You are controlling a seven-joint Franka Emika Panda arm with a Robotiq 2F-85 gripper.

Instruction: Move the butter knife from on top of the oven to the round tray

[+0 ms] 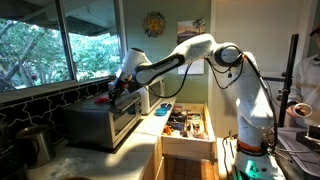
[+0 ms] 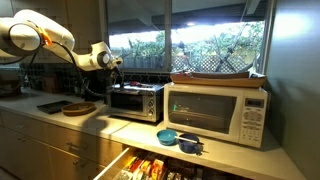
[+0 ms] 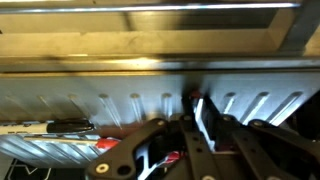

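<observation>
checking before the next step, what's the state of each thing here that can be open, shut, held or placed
oven: door shut
butter knife: lying on the oven top
round tray: on the counter, no knife on it
gripper: low over the oven top, nearly shut
drawer: pulled open
pale appliance: door shut

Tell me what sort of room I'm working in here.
Most likely a home kitchen: a steel toaster oven and a pale microwave sit on a counter under windows, above a full open drawer.
</observation>
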